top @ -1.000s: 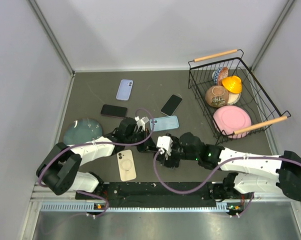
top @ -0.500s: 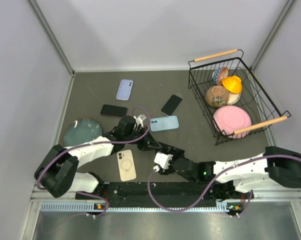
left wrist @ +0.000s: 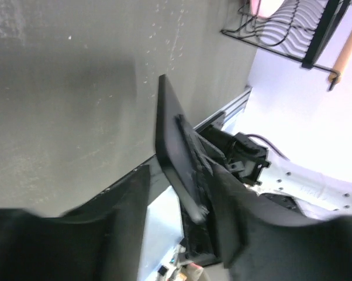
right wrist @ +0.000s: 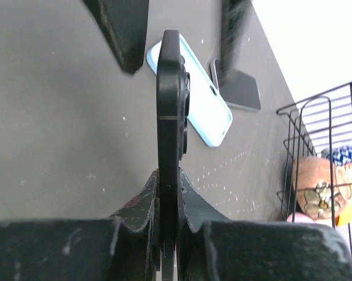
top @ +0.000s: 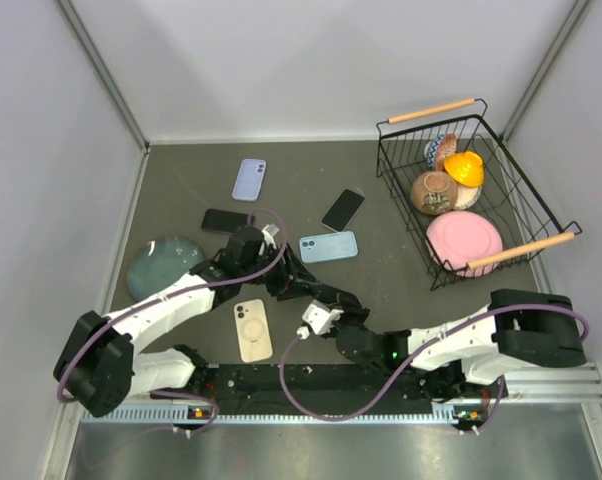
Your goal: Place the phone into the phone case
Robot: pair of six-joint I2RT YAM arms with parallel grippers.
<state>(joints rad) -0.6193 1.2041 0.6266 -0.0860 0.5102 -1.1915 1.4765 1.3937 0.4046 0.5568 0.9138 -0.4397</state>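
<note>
**A:** What just changed with the phone (right wrist: 169, 105)?

**B:** It has swapped hands. A second ago the left end effector (left wrist: 179, 199) was pinching it and the right one stood wide open. Now the right end effector (right wrist: 169, 181) is clenched on the phone's lower edge. It holds the phone upright and edge-on above the tabletop (top: 181, 190). The left has released, and its fingers stand clear on either side.

**A:** And what does that mean for the task?

**B:** I'd call it a handover just completed. The phone is not in any case yet. The light blue phone case (top: 328, 246) lies flat at about one o'clock from the phone, near it but apart. I can't tell which face of the case is up. The next move probably calls for laying the phone flat and lining it up over that case.

**A:** Any containers?

**B:** One wire basket (top: 380, 150) sits at two o'clock on the tabletop, well apart from the arms. It holds a pink plate (top: 465, 240) at its near end and a brown bowl (top: 434, 191) in the middle. At twelve o'clock of the bowl are a yellow piece (top: 464, 167) and a patterned bowl (top: 443, 148). There is no phone or case in it.
</note>
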